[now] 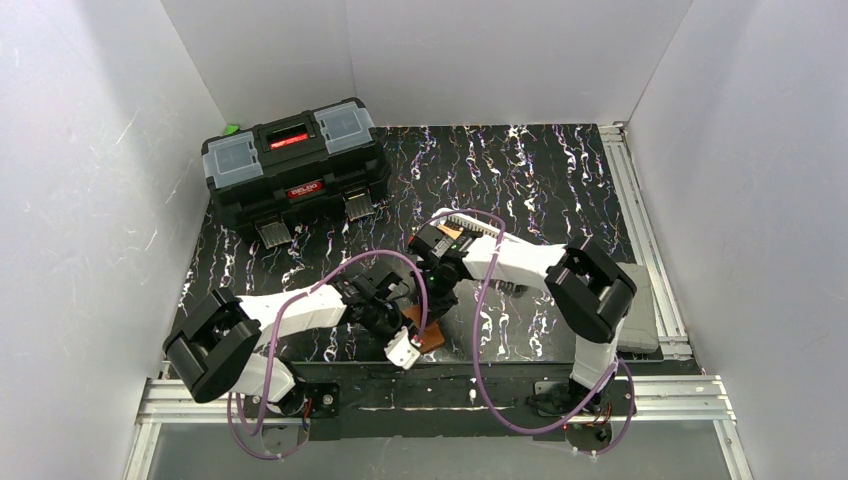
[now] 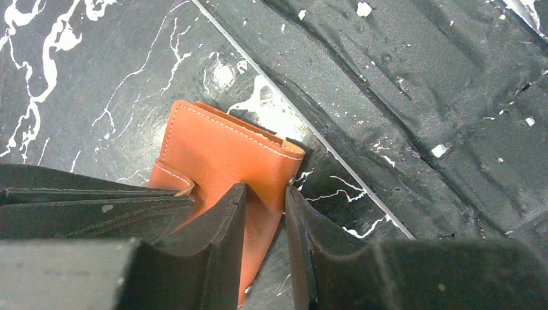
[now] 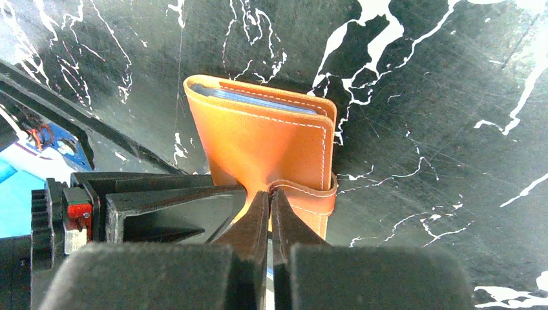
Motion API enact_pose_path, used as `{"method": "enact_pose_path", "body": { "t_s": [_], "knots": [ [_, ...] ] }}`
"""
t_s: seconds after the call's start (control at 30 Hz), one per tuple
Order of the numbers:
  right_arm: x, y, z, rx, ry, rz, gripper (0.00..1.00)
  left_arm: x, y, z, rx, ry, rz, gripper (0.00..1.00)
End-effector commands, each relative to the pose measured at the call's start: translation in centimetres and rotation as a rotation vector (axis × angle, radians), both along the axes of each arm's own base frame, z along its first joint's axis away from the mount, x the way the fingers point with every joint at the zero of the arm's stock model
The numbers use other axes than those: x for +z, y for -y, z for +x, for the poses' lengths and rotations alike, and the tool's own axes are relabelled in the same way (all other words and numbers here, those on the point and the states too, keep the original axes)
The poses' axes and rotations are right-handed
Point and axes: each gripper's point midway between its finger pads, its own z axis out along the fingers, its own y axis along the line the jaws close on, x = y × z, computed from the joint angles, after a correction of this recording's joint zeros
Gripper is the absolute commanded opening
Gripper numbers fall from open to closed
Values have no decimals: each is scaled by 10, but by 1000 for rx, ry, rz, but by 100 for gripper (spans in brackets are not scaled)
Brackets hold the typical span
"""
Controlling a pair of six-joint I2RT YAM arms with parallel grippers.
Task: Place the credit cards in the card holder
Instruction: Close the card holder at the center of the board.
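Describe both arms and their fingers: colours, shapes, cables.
Both the left arm and right arm have white links between boxy black joint housings, with a purple cable looping along each. The left fingers and right fingers are matte black, tapered wedges.

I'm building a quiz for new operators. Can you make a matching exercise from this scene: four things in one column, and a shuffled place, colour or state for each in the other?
Things:
1. toolbox
2. holder
3. right gripper
4. table

Descriptions:
A. orange-brown leather
B. black with white veins
C. far left corner
D. jaws pinched on the snap tab

Pairs: 1-C, 2-A, 3-D, 4-B
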Motion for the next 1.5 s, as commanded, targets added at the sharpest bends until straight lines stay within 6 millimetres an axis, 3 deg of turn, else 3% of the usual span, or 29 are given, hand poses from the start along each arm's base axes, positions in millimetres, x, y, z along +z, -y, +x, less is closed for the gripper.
{"method": "enact_pose_path", "body": {
  "t_s": [0.0,0.43,0.83,1.17,1.47],
  "knots": [
    [-64,27,-12,39,33,-205,1,-10,-10,-2,29,-28,81,25],
    [-82,34,-14,35,52,-278,1,1,-7,6,51,-28,101,24],
    [-94,32,-6,40,43,-352,1,9,-21,-4,41,-50,148,25],
    [-108,44,-8,72,26,-451,1,33,-24,3,93,-1,44,27],
    [-119,49,-6,85,70,-521,1,17,-30,18,109,43,26,28]
  ]
}}
